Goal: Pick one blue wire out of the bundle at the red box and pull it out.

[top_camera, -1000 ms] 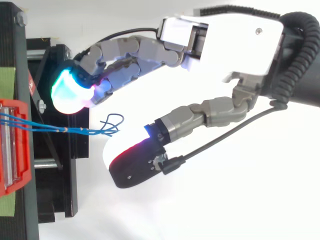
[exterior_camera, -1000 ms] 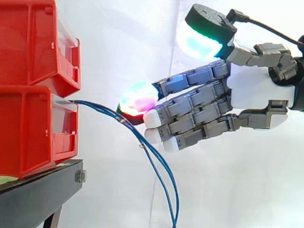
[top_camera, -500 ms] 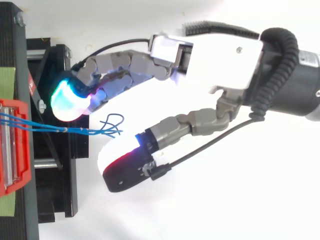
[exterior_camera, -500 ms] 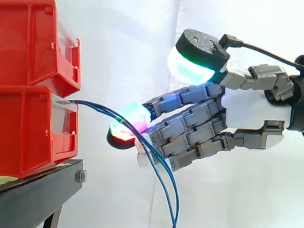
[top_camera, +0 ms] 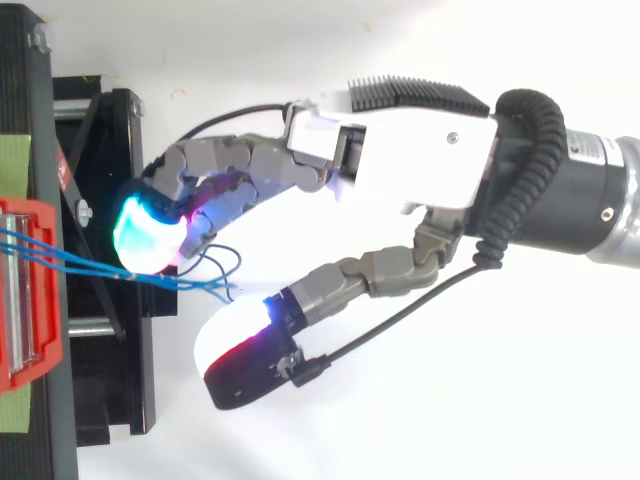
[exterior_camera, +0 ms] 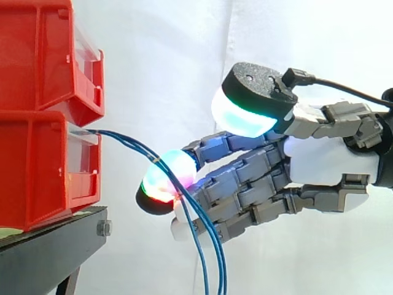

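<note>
Thin blue wires [exterior_camera: 123, 140] leave the clear front of the lower red bin [exterior_camera: 37, 166], arch to the right and hang down past the picture's lower edge. My hand [exterior_camera: 319, 160] reaches in from the right with its fingers stretched and lightly bent. A glowing fingertip [exterior_camera: 163, 184] lies against the wires where they bend downward. The thumb pad [exterior_camera: 242, 117] hovers above, apart from the wires. From above, the wires [top_camera: 90, 270] run from the bin [top_camera: 30, 300] under the cyan fingertip [top_camera: 148, 232], and the thumb [top_camera: 235, 345] stands clear of them. Nothing is pinched.
A second red bin [exterior_camera: 43, 55] sits on top of the lower one. Both rest on the black stand [exterior_camera: 49, 252], whose frame [top_camera: 110, 380] lies below the fingers in the top view. A white curtain hangs behind.
My hand has moved left and down toward the bin. Its fingertips now meet the blue wires and push them aside, and the thumb has dropped lower over the fingers.
</note>
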`<state>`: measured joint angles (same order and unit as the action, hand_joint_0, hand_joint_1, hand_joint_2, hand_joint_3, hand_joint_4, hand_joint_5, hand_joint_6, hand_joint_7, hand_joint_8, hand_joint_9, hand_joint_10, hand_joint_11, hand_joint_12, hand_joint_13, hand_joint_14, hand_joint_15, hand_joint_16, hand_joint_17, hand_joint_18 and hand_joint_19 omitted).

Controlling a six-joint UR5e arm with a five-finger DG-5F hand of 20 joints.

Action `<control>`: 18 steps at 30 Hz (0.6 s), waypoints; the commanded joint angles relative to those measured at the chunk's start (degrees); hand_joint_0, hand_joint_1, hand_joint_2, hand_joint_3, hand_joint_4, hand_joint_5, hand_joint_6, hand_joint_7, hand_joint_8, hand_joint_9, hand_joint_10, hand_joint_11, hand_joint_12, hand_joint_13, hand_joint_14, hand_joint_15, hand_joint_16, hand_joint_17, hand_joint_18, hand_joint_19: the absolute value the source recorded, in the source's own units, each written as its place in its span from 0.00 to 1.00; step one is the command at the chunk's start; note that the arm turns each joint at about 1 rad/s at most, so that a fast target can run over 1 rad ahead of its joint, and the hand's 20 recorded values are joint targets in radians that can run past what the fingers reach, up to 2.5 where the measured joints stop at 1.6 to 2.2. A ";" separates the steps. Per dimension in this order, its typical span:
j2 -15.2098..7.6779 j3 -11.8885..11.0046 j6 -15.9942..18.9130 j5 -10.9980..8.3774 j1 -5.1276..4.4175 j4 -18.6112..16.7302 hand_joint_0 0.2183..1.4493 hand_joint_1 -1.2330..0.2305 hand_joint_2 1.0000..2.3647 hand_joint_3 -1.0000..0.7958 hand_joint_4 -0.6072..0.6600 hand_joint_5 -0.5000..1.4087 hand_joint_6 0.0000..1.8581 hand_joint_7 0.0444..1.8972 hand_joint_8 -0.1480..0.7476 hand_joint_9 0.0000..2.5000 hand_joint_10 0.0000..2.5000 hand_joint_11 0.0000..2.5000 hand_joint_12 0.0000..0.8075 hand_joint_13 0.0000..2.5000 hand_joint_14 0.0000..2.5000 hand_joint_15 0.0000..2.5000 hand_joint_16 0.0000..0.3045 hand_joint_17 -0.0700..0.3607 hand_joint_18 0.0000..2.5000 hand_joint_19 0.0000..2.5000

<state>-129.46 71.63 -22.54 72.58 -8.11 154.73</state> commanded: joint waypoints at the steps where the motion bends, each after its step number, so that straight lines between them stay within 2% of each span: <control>1: -0.17 0.00 -0.05 0.02 -0.51 -0.39 0.28 0.35 0.00 0.33 0.69 0.21 0.27 0.64 0.50 0.24 0.00 0.09 0.51 0.24 0.00 0.13 0.19 0.46 0.18 0.14; 8: -0.17 0.00 -0.05 0.02 -0.59 -0.65 0.28 0.36 0.00 0.32 0.71 0.21 0.27 0.62 0.50 0.24 0.00 0.09 0.51 0.25 0.00 0.13 0.19 0.46 0.18 0.15; 14: -1.58 0.00 0.04 -0.33 -0.68 -3.29 0.27 0.36 0.00 0.30 0.72 0.21 0.27 0.62 0.51 0.24 0.00 0.09 0.51 0.25 0.00 0.13 0.19 0.46 0.19 0.15; 18: -1.67 0.00 0.04 -0.42 -0.68 -3.82 0.27 0.36 0.00 0.30 0.73 0.20 0.27 0.61 0.51 0.24 0.00 0.10 0.52 0.25 0.00 0.13 0.19 0.46 0.19 0.15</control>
<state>-130.94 71.63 -22.50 72.22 -8.76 151.40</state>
